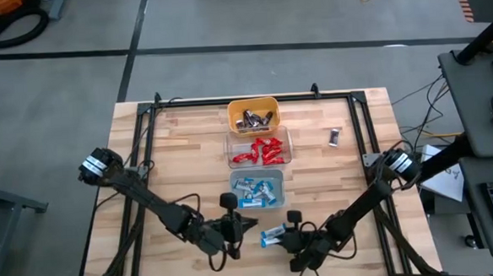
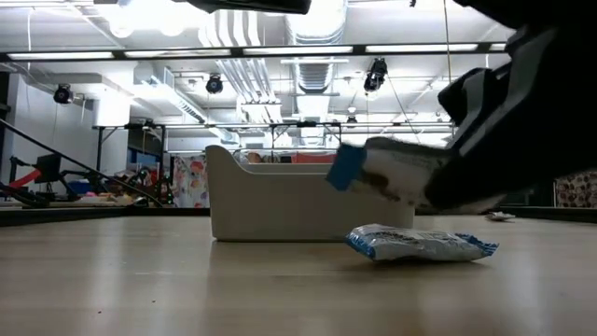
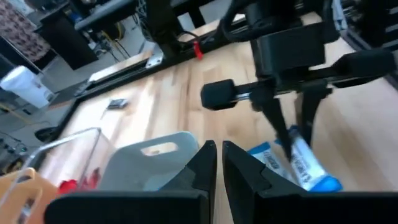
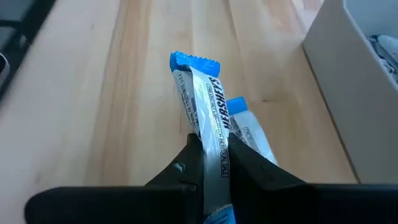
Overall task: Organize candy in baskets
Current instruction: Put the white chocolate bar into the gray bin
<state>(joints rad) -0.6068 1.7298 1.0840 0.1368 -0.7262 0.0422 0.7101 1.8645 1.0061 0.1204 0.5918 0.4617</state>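
Note:
Three baskets stand in a row down the table's middle: a yellow-orange one (image 1: 254, 114), a clear one (image 1: 260, 147) with red candy, and a pale grey-blue one (image 1: 281, 187) with blue-and-white candy. My right gripper (image 4: 211, 149) is near the front edge, shut on a blue-and-white bar (image 4: 202, 93). A second blue-and-white bar (image 2: 420, 243) lies flat on the table just below it. My left gripper (image 3: 219, 155) hovers shut and holding nothing beside the grey-blue basket (image 3: 155, 162), left of the right gripper (image 1: 287, 234). My right gripper pinches the blue-and-white bar between its two fingers near its near end. The fingers slant down from the table's near right and lie along the bar. Its blue far end (image 4: 194, 62) sticks out past the fingertips. The bar (image 2: 378, 173) hangs clear of the table.
A dark brown-and-silver bar (image 1: 334, 137) lies alone on the wood right of the clear basket. A black frame (image 1: 360, 124) runs along the table's edges. Bare wood lies left of the baskets. The grey-blue basket's wall (image 4: 348, 81) stands close beside the held bar.

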